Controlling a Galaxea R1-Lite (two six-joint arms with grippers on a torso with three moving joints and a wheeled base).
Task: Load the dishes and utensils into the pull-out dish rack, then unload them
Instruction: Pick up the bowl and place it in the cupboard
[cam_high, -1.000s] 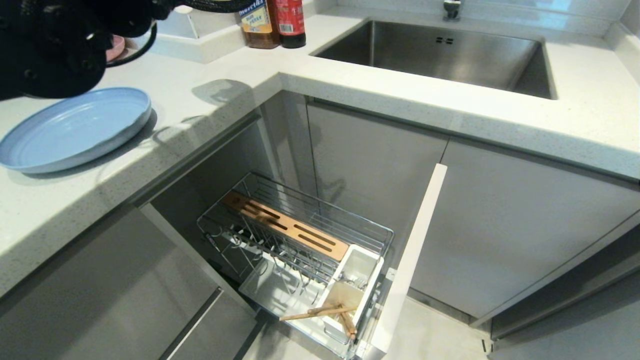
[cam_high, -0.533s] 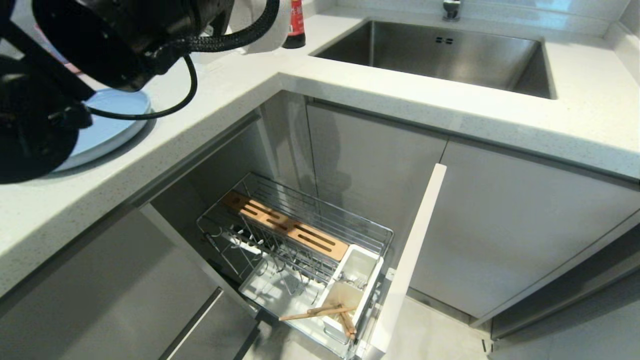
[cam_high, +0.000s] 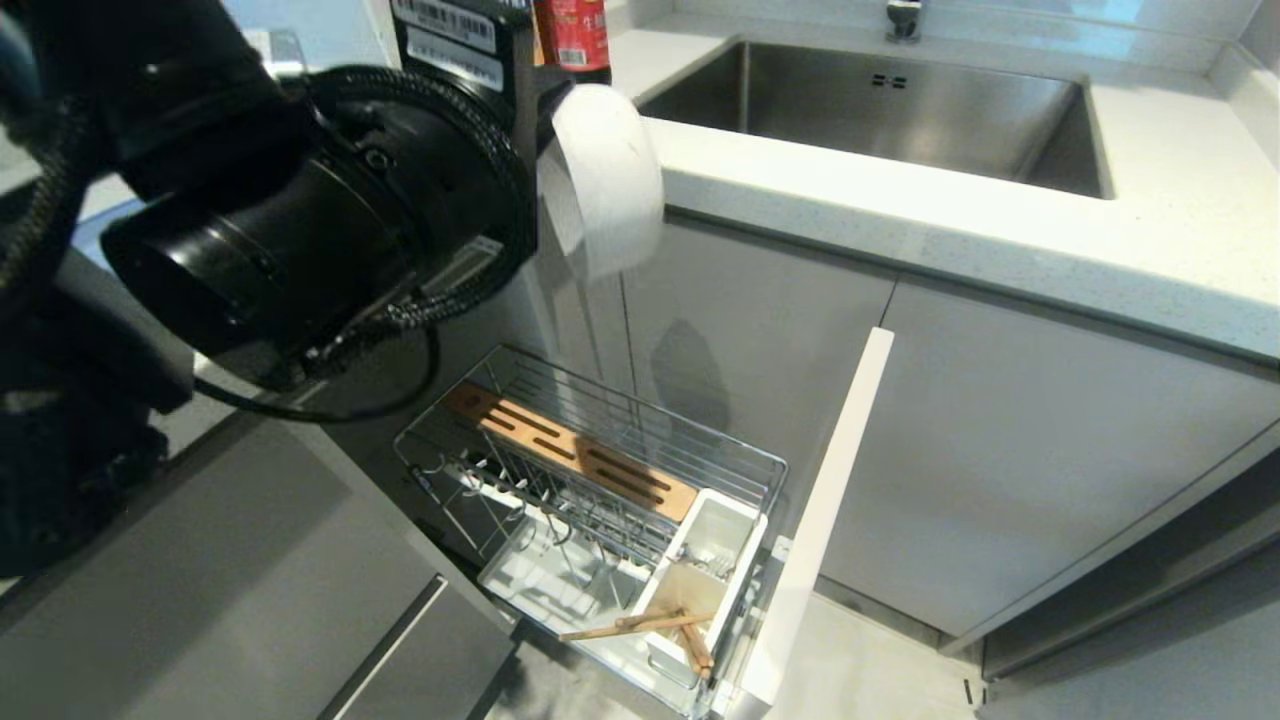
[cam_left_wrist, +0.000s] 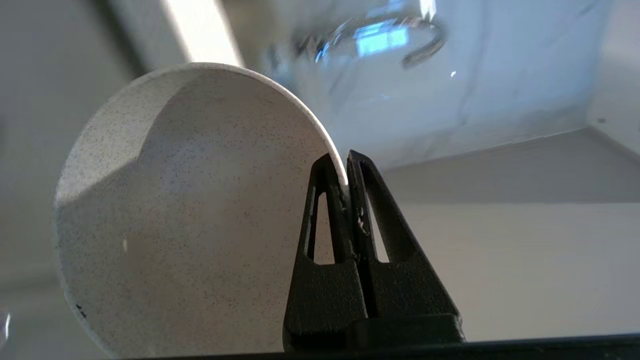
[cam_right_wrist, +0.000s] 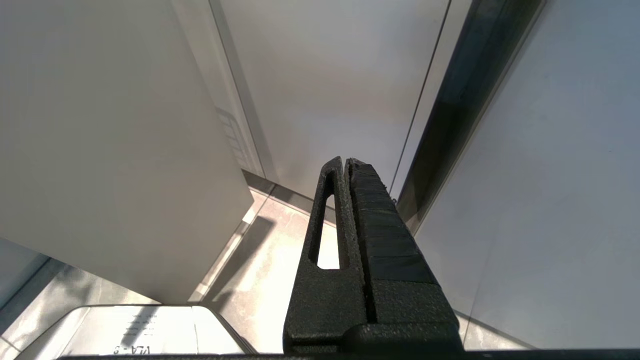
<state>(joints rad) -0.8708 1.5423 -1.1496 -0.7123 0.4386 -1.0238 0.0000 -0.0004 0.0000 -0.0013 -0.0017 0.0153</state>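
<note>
The left pincer (cam_left_wrist: 346, 165) is clamped on the rim of the small cream-white bowl (cam_high: 603, 178), its 2 fingers pressed together with only the thin rim between them. In the head view the bowl hangs tilted on its side in the air, in front of the corner of the white bench (cam_high: 1000, 245) and well above the pull-out dish rack (cam_high: 590, 500); the bulky black left arm fills the upper left of that view. The rack stands drawn out of the grey cabinet, its narrow white door front (cam_high: 820, 520) at the outer end. Inside the chrome wire basket lie the slotted wooden knife block (cam_high: 570, 465) along the far side, the empty plate prongs (cam_high: 540, 510) beside it, and the white cutlery holder (cam_high: 705, 570) next to the door front. The chopsticks (cam_high: 640, 625) rest tilted in the nearer compartment of that holder, their ends sticking out over its edge. A steel sink (cam_high: 880, 110) is set into the bench behind. The right pincer (cam_right_wrist: 345, 165) hangs beside the cabinet fronts above the floor, fingers together and holding nothing.
</note>
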